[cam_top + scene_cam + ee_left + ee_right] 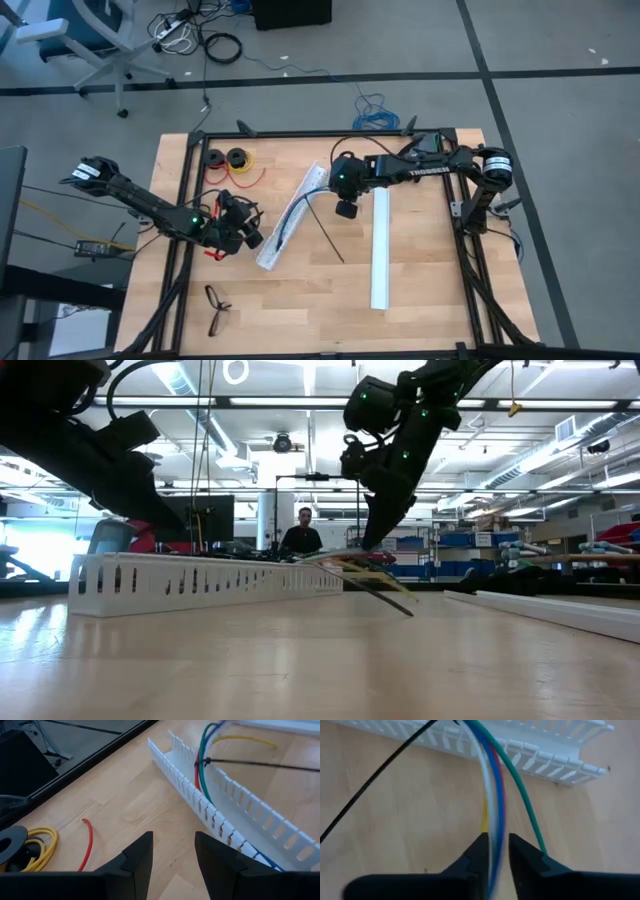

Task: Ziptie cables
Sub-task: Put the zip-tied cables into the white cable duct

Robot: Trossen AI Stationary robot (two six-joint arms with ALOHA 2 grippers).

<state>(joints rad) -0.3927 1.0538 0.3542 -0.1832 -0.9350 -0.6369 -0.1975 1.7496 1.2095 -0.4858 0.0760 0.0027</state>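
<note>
Right wrist view, item one: the cables [492, 790], a loose bundle of thin blue, white, red, yellow and green wires, running between the right gripper [494, 852] fingertips; the fingers stand narrowly apart about the white and blue strands, and whether they pinch them I cannot tell. Item two: the ziptie [322, 228], a thin black strip already looped round the bundle, its free tail slanting over the bare worktop toward the front edge. Item three: a white slotted rail [292, 215] near the worktop's middle, the bundle lying along it. Item four: the left gripper [247, 226], just beside the rail's front end, fingers open and empty. Handling note: wires look light, limp and slippery, likely to splay, so best held close beside the loop; the tail looks springy, best pinched near its tip.
</note>
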